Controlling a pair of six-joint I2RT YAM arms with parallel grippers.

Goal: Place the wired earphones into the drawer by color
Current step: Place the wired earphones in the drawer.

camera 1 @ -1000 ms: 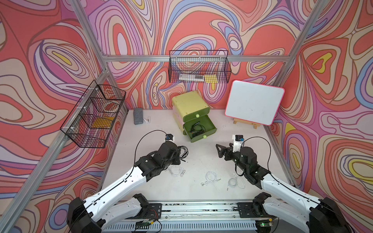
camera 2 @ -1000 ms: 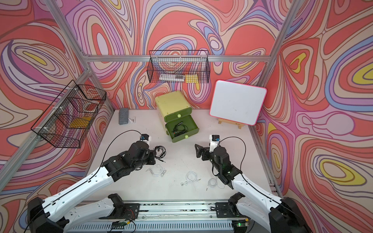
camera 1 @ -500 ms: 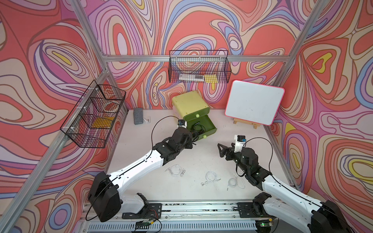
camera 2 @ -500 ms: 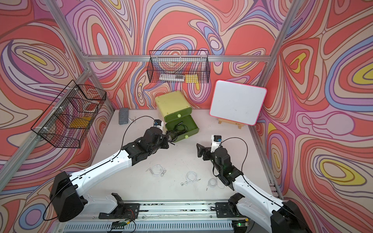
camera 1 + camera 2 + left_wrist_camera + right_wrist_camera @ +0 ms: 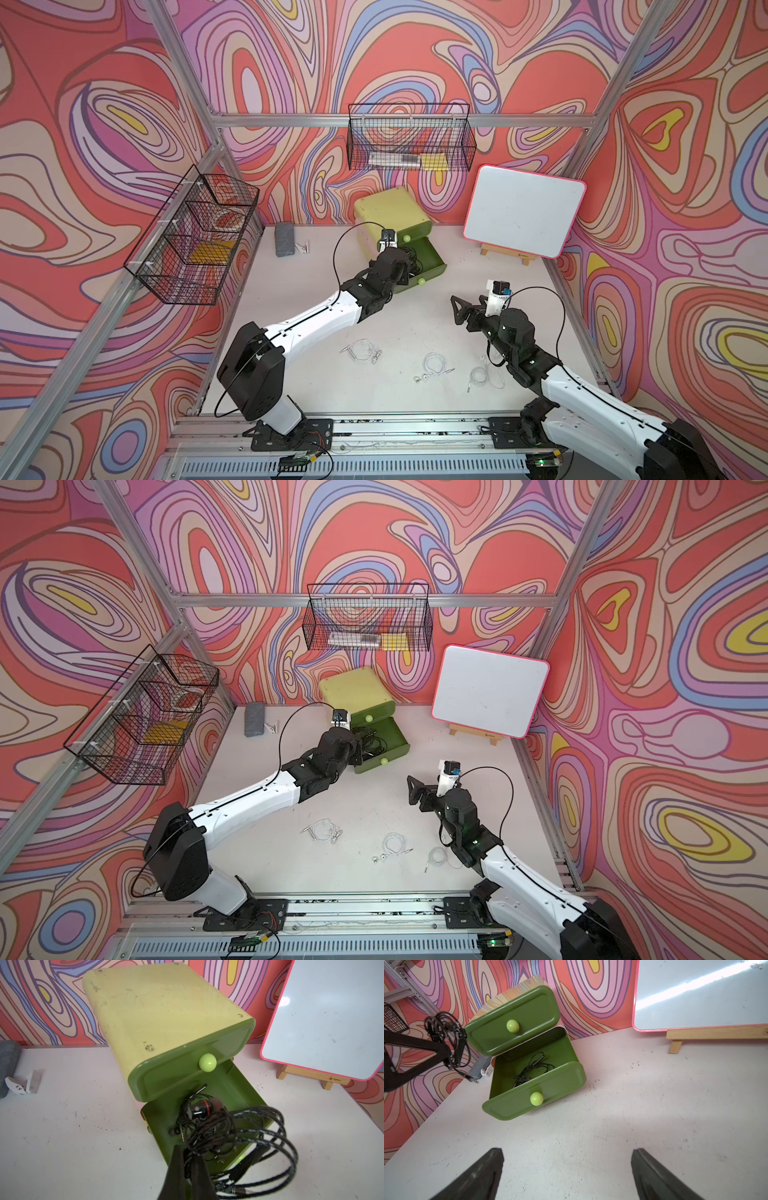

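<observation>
The left arm's fingers (image 5: 175,1172) are closed on one black braided-cable wired earphone set (image 5: 442,1028). Its loose loops hang from the fingertips in the air. In both top views this arm reaches to the open lower drawer (image 5: 560,1084) of the yellow-green two-drawer plastic chest (image 5: 166,1007), and the left wrist view shows the held coil above that drawer, not lying in it.

Inside the drawer lies a tangle of thin black earphone cable (image 5: 529,1072); how many sets it makes up I cannot tell. The chest's upper drawer (image 5: 529,1016) is shut. Each drawer front carries one round light-green knob, two in all (image 5: 512,1026) (image 5: 536,1098).

Three white wired earphone sets lie on the pale worktop (image 5: 316,299) near the front rail, in a row and apart from each other: one (image 5: 361,351) beneath the left arm, one (image 5: 434,365) in the middle, and one (image 5: 482,376) just beside the right arm.

The right arm's fingers (image 5: 481,1174) are spread wide with nothing between them. They hover over bare worktop, pointing toward the chest and well apart from it.

At the back stand one pink-framed whiteboard (image 5: 523,216) on a small wooden easel (image 5: 505,251), one grey block (image 5: 284,245) and one white clip (image 5: 301,249) just beside it. Two black wire baskets hang on the walls, one (image 5: 409,141) at the back and one (image 5: 195,241) at the side.
</observation>
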